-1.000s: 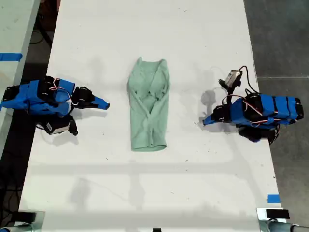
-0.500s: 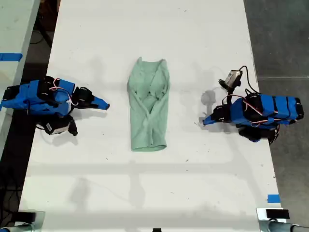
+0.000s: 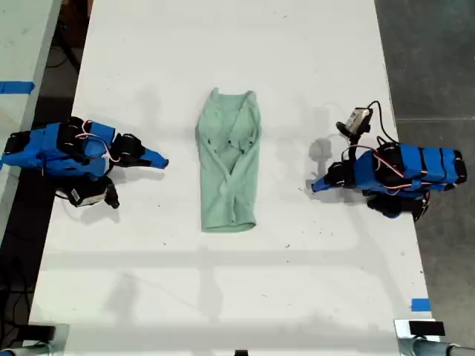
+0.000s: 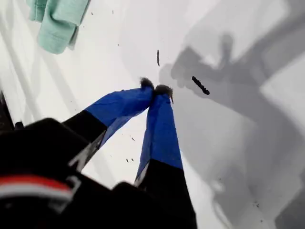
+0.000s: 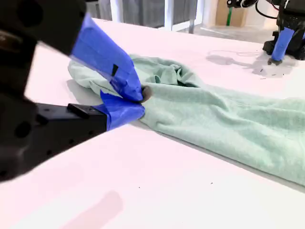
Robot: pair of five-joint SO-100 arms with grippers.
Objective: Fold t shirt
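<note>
The t shirt point(image 3: 228, 163) is a pale mint-green cloth folded into a long narrow strip in the middle of the white table point(image 3: 223, 297), lying flat with wrinkles. My second gripper point(image 3: 160, 159) rests low over the table at the exterior view's left, pointing at the shirt with a gap of bare table between; it is shut on nothing. In its wrist view the gripper point(image 5: 140, 100) stands in front of the shirt point(image 5: 228, 119). My first gripper point(image 3: 315, 185) sits at the exterior view's right, also shut and empty. Its wrist view shows the gripper point(image 4: 157, 89) on bare table, with one end of the shirt point(image 4: 57, 24) farther off.
A blue tape piece point(image 3: 420, 304) marks the table's edge at the exterior view's lower right. Dark floor point(image 3: 430, 52) lies beyond that edge. A second table with blue tape point(image 3: 15, 87) stands at the exterior view's left. Small black marks point(image 4: 200, 86) dot the tabletop.
</note>
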